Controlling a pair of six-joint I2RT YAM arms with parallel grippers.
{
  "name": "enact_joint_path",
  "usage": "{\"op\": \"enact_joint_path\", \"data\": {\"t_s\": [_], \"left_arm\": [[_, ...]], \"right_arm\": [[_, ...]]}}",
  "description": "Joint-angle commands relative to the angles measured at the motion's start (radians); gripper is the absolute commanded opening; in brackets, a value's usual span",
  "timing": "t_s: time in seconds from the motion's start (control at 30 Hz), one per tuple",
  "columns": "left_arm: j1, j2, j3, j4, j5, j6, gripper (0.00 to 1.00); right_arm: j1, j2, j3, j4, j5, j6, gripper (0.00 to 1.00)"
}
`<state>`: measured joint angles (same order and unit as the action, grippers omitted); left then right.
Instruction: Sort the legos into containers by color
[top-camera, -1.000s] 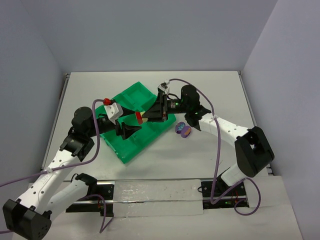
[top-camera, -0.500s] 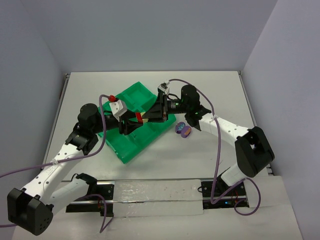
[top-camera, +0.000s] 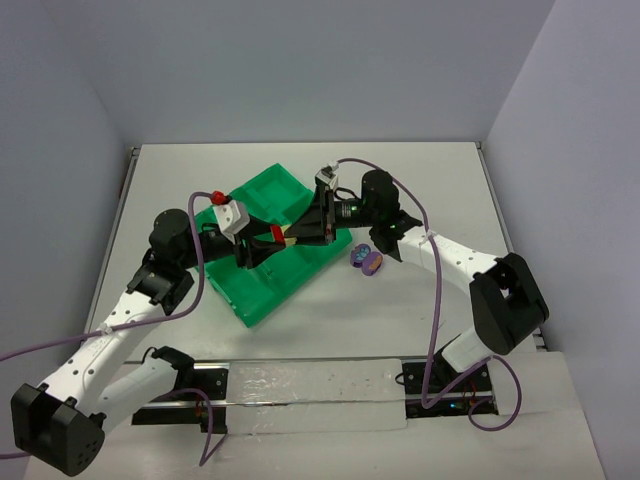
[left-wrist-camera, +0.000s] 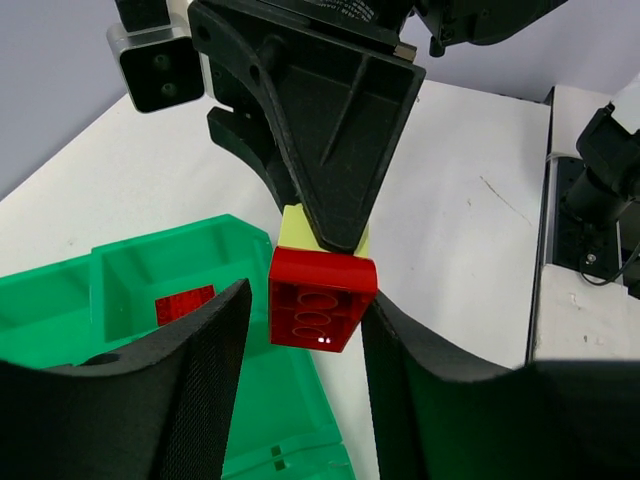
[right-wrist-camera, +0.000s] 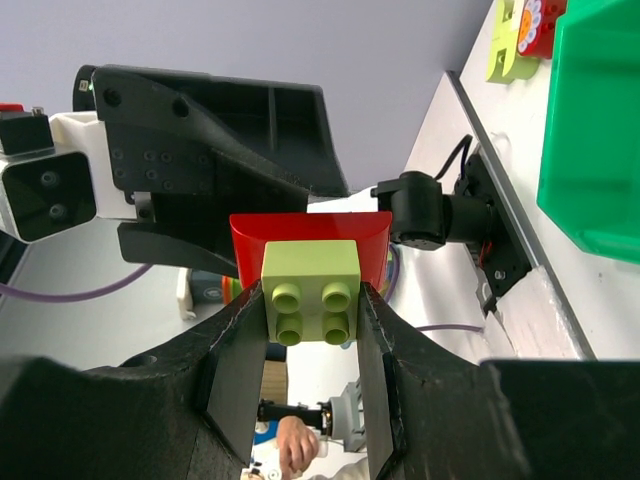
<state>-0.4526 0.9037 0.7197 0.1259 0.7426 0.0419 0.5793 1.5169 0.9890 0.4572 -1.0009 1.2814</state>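
Note:
My right gripper (top-camera: 297, 235) hovers over the green tray (top-camera: 262, 290), shut on a yellow-green lego (right-wrist-camera: 312, 290) that has a red lego (right-wrist-camera: 310, 228) stuck to its far face. My left gripper (top-camera: 262, 248) faces it from the left. In the left wrist view the red lego (left-wrist-camera: 320, 300) sits between my left gripper's (left-wrist-camera: 307, 295) fingertips. One pad presses its side and the other is a hair off. A second red lego (left-wrist-camera: 185, 305) lies in one of the containers. The yellow-green lego (left-wrist-camera: 296, 228) peeks out behind the red one.
Purple legos (top-camera: 368, 260) lie on the table just right of the tray. In the right wrist view the tray's wall (right-wrist-camera: 600, 150) fills the upper right, with a yellow-green and red piece (right-wrist-camera: 520, 40) beyond it. Both arms meet above the tray's middle.
My left gripper has swung in toward the right gripper and its jaws have narrowed from wide open to almost tight around the red lego. The right arm has held still.

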Motion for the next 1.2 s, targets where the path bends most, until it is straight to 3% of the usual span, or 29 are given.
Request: {"op": "enact_joint_path", "data": {"t_s": [0.0,0.07,0.1,0.5,0.7,0.8,0.87,1.0,1.1,1.17], "left_arm": [[-0.001,-0.016,0.029,0.057,0.015,0.0,0.43],[-0.001,-0.009,0.04,0.041,0.024,0.004,0.08],[-0.001,-0.005,0.051,0.033,0.026,0.004,0.0],[-0.001,0.039,0.105,-0.034,0.044,-0.043,0.0],[-0.001,0.099,0.105,0.118,-0.06,-0.217,0.0],[-0.01,0.211,0.172,0.14,-0.188,-0.373,0.0],[-0.018,0.344,0.299,0.033,-0.266,-0.449,0.0],[-0.078,0.65,0.625,-0.273,-0.417,-0.482,0.0],[-0.126,0.782,0.736,-0.35,-0.549,-0.53,0.0],[-0.135,0.828,0.73,-0.313,-0.604,-0.58,0.0]], "right_arm": [[0.01,-0.021,0.011,0.015,-0.011,-0.019,0.0],[0.009,-0.023,0.009,0.015,-0.008,-0.021,0.0],[0.008,-0.023,0.006,0.014,-0.008,-0.022,0.0],[-0.17,-0.147,-0.155,-0.003,-0.01,-0.054,0.0],[-0.277,-0.236,-0.159,-0.276,0.038,-0.255,0.0],[-0.322,-0.304,-0.105,-0.619,0.2,-0.492,0.0],[-0.337,-0.356,-0.055,-0.784,0.362,-0.6,0.0],[-0.342,-0.43,-0.047,-0.905,0.54,-0.672,0.0],[-0.343,-0.453,-0.059,-0.937,0.578,-0.69,0.01],[-0.344,-0.473,-0.069,-0.954,0.608,-0.699,0.01]]}}
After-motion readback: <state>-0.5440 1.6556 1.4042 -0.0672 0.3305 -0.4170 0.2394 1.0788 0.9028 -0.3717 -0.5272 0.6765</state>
